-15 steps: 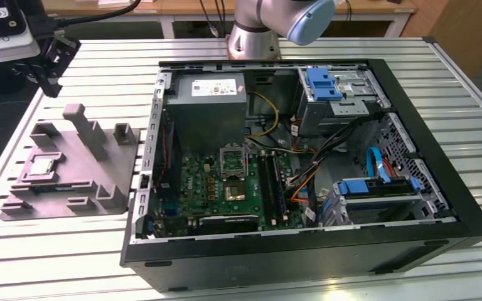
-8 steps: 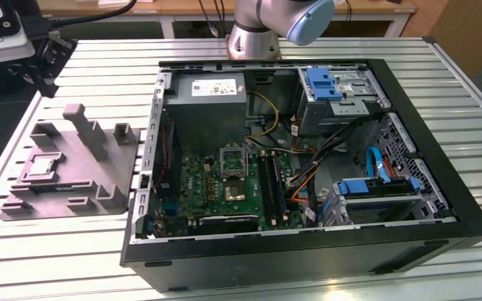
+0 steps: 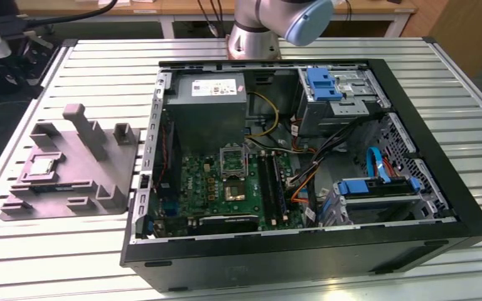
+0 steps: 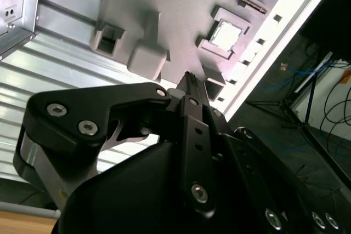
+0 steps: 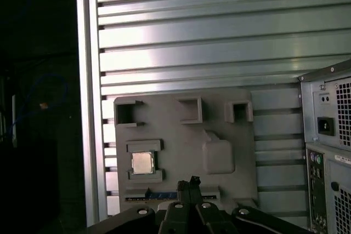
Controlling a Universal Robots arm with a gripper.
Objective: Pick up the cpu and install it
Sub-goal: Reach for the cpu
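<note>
While cpu (image 3: 40, 167) lies flat, square, in tray (image 3: 107, 183)

- You have one cpu (image 3: 40, 167) in view.
- You have one grey moulded tray (image 3: 111, 188).
- One open computer case (image 3: 308, 254).
- One gripper (image 5: 187, 182), one robot arm (image 3: 262, 25).

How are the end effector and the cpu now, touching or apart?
Apart. In the first wrist view, bare grey tray shows between the end effector and the cpu, which lies in that tray.
</note>
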